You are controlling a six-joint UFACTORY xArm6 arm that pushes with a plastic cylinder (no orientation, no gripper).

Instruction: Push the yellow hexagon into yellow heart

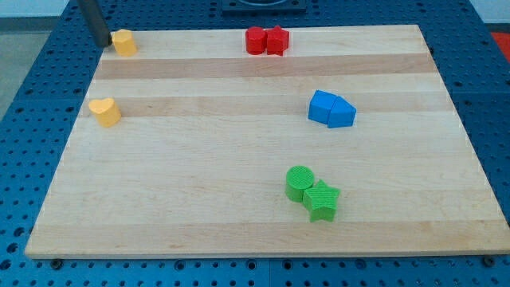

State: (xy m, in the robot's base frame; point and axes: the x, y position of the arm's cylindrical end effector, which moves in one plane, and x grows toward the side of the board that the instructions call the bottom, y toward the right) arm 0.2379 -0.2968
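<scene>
The tip (103, 42) stands just left of the hexagon (123, 41) at the surface's (239, 159) top-left corner; there is no pincer to spread or close. The heart (104, 112) lies below the hexagon, so a downward push looks needed.

2 red blocks (265, 40) touching, 2 blue blocks (331, 109), green cylinder (300, 182), green star (322, 199)

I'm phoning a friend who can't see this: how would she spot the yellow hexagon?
Start at the wooden board's corner at the view's top left. The yellow hexagon sits there, just right of my tip. The only other yellow block, the yellow heart, lies lower down the left edge.
</scene>
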